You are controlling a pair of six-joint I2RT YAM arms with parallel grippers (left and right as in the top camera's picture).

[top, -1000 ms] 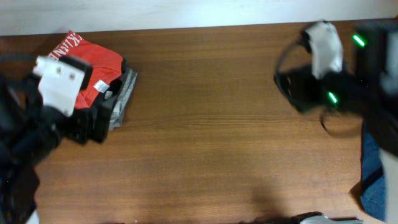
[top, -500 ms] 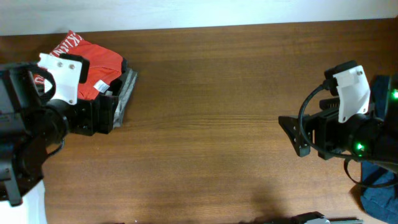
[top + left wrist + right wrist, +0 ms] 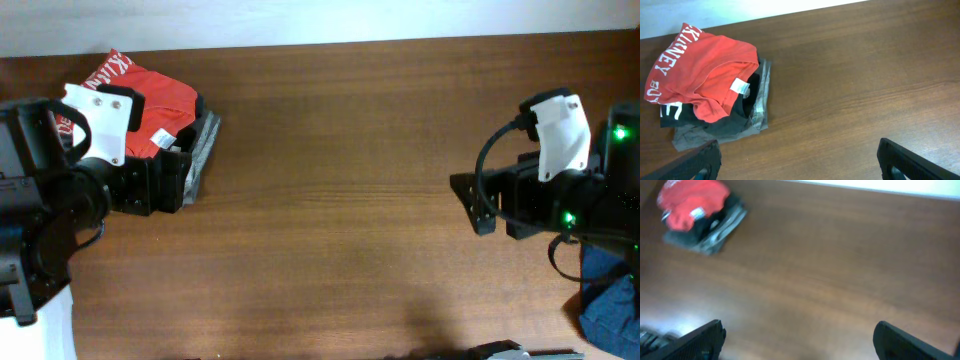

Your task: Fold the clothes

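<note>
– Clothes [image 3: 705, 70] first: where do they lie?
– At the left end of the bench [image 3: 330, 200], close to its back edge. It is one red-orange T-shirt, folded into a rumpled, roundish bundle on top of a small pile.
– What is the cloth like?
– Soft, matte and creased. White block lettering [image 3: 667, 57] runs along its left fold, and a small white neck tag [image 3: 739, 87] shows at the collar opening.
– And under it?
– A black garment [image 3: 745, 102] with white letters peeping out at the left. Beneath that is a grey garment [image 3: 715, 131], lying flatter, with its edge sticking out on the pile's right side.
– How does the left arm [image 3: 60, 190] stand?
– High over the left end of the bench, with the left pincer [image 3: 799, 147] well above the near side of the pile. Its dark fingers are spread wide with only bare wood between them. The pile lies ahead and to the left of the gap. No finger touches the cloth.
– The right arm [image 3: 570, 190]?
– At the right end, well apart from the pile. The right pincer [image 3: 799, 327] points across the bench toward the middle, its fingers also spread wide, pinching nothing.
– The bench itself?
– Smooth brown wood grain with a slight sheen. A blue cloth [image 3: 610, 305] shows at the right edge, partly behind the right arm.
</note>
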